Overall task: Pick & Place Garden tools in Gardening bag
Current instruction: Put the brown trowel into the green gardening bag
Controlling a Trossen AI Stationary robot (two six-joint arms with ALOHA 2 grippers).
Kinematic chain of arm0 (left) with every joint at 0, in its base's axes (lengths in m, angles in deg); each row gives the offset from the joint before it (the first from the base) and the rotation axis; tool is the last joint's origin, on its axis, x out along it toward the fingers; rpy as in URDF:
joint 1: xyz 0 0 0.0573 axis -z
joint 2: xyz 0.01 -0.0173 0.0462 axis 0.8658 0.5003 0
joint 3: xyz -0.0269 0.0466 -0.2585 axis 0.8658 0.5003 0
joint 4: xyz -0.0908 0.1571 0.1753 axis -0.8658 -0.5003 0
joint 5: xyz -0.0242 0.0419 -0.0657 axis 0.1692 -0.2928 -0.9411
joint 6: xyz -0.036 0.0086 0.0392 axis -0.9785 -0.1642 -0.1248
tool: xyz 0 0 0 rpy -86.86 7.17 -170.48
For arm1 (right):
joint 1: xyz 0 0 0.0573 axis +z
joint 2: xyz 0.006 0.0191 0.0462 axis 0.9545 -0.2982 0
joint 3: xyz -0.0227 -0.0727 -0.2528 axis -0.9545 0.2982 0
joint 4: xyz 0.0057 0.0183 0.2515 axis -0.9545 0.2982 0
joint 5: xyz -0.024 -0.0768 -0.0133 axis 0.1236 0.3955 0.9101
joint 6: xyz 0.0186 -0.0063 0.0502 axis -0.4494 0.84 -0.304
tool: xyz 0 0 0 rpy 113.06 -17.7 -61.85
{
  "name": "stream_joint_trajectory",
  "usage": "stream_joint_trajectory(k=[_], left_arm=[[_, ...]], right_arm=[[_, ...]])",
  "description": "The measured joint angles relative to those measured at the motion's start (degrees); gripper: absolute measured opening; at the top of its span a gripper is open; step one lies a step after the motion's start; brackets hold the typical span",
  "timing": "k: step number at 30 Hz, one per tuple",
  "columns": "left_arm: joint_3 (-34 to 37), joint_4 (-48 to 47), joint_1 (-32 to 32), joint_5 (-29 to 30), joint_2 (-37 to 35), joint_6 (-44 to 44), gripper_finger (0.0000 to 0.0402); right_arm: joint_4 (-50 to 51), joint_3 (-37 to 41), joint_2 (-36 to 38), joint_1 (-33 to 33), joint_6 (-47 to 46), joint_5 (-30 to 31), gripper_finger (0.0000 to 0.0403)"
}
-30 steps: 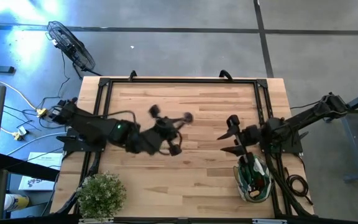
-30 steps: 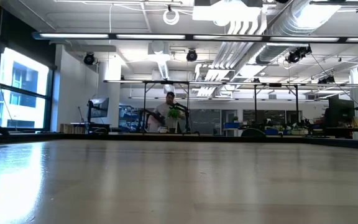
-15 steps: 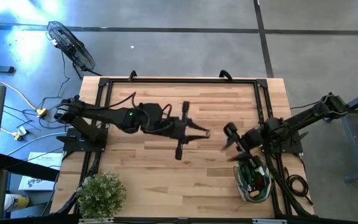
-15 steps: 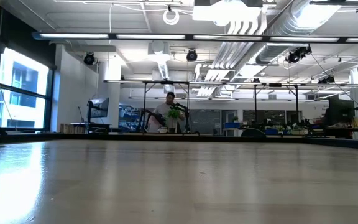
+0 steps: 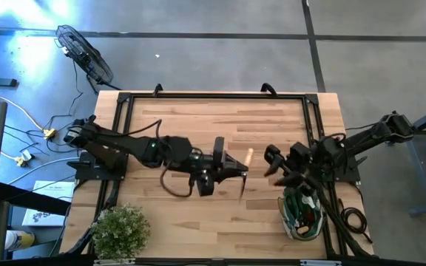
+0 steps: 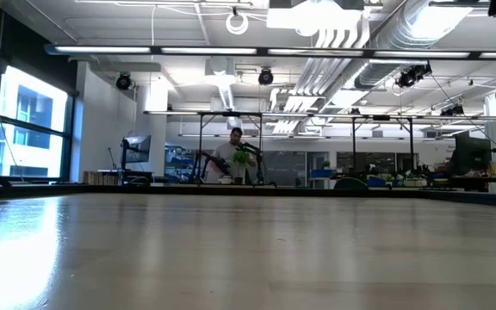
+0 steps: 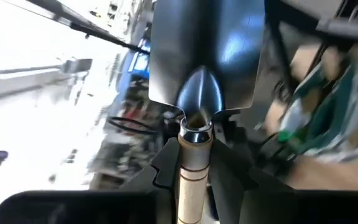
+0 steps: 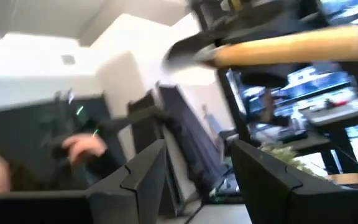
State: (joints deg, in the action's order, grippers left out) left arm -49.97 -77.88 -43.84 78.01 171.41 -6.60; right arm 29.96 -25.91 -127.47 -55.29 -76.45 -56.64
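Note:
My left gripper point(image 5: 237, 171) hangs over the table's middle, shut on a wooden-handled trowel point(image 5: 244, 176). The trowel's silver blade point(image 7: 207, 56) fills the left wrist view. My right gripper point(image 5: 271, 165) is just to the right of it, open with nothing between its fingers point(image 8: 143, 171). In the right wrist view the trowel's handle point(image 8: 291, 43) crosses above them. The olive gardening bag point(image 5: 300, 213) stands at the near right corner below the right arm, with no tools sticking out of its mouth. The low view shows no gripper. My left gripper pinches the trowel's wooden handle point(image 7: 194, 167) between its two fingers, close to the blade end. The fingers point level from the table's left and lie across the trowel. The trowel is lifted clear, with its handle end point(image 5: 248, 157) toward the far edge and its blade toward the near edge.
A bushy potted plant point(image 5: 120, 229) stands at the near left corner. A black frame point(image 5: 213, 96) runs around the wooden tabletop. A fan point(image 5: 86, 53) sits on the floor beyond the far left corner. A person point(image 6: 233, 157) stands far off in the room.
My left gripper has carried the trowel toward the table's right edge and a little toward the near edge, closing on my right gripper. Its wrist has rolled, so the trowel now lies across the table from far to near. My right gripper has rolled in place.

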Motion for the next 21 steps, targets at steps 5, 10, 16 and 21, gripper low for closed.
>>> stream_joint_trajectory(k=[5, 10, 16, 21], left_arm=[[0.0, 0.01, 2.76, 9.0, 0.0, 9.16, 0.0051], [-0.14, -2.14, 3.18, 15.4, 1.4, 19.36, 0.0051], [-0.09, -3.47, 2.98, 27.86, 5.56, 25.73, 0.0051], [0.04, -3.64, 3.41, 34.34, 7.32, 28.16, 0.0051]], right_arm=[[-8.82, 0.0, -4.23, -4.78, -15.26, 1.83, 0.0174], [-10.62, 0.0, -8.42, -9.37, -31.84, 1.77, 0.0174], [-12.59, 0.02, -10.19, -11.52, -34.87, 1.86, 0.0174], [-14.54, 0.02, -10.18, -12.7, -34.75, 2.22, 0.0174]])
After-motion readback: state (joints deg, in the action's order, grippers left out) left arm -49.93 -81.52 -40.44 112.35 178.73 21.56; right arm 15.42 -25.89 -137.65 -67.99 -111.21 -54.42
